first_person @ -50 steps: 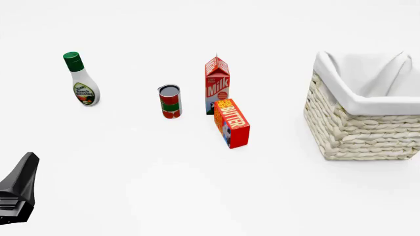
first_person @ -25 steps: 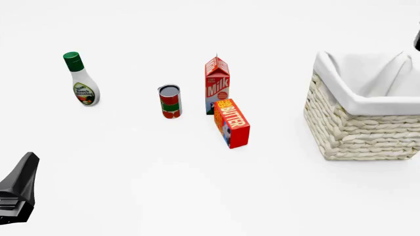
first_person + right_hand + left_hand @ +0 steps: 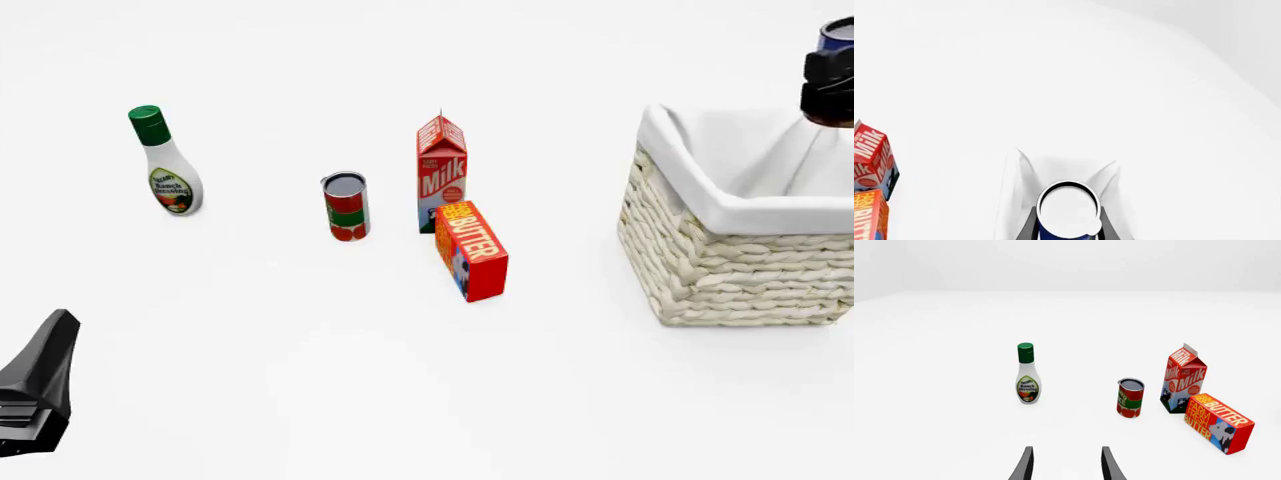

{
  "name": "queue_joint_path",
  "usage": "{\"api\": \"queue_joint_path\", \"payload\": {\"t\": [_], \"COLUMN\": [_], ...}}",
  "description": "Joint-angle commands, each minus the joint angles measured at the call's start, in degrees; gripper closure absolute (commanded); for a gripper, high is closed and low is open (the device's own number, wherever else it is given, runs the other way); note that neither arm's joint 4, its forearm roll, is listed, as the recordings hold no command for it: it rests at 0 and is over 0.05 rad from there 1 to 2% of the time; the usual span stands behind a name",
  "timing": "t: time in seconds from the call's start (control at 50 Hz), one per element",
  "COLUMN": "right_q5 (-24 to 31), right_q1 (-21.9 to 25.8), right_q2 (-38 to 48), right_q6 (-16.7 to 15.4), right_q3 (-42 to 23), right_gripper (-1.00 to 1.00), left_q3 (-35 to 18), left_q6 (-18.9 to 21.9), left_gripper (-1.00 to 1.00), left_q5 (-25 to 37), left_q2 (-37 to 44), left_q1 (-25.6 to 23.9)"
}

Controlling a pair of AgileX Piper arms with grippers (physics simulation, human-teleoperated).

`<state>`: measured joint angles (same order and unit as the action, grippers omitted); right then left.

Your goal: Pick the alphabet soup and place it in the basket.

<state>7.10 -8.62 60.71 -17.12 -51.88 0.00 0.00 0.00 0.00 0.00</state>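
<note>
Wristward and partly at the front view's upper right edge, alphabet soup gripped (pale top)

Plain white table merging into pale grey backdrop; soft even light, faint shadows.

Obstacles ahead of you: a dressing bottle standing alone far left, then a red-and-green can, milk carton and butter box clustered mid-table, the carton and box almost touching. Passable room: a wide lane between bottle and can, another between the butter box and the basket, and the whole near strip of table. The basket's mouth lies open from above, with the right end effector over its far right corner.
</note>
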Motion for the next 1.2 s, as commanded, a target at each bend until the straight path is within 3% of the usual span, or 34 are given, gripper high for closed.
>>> {"api": "queue_joint_path", "payload": {"t": [0.02, 0.32, 0.68, 1.2], "right_q5": [2.52, 3.13, 4.42, 0.66], "right_q1": [-0.55, -2.25, -2.63, -2.56], "right_q2": [3.83, 8.02, 13.08, 23.34], "right_q6": [-1.74, -6.13, -8.26, -11.33], "right_q3": [-2.88, -2.74, -5.53, -7.69], "right_gripper": [1.00, 1.00, 1.00, 1.00], "left_q3": [0.00, 0.00, 0.00, 0.00], "left_q6": [0.00, 0.00, 0.00, 0.00], "left_gripper": [-1.00, -1.00, -1.00, -1.00], "left_q5": [0.00, 0.00, 0.00, 0.00], "left_q2": [0.00, 0.00, 0.00, 0.00], "left_q1": [0.00, 0.00, 0.00, 0.00]}}
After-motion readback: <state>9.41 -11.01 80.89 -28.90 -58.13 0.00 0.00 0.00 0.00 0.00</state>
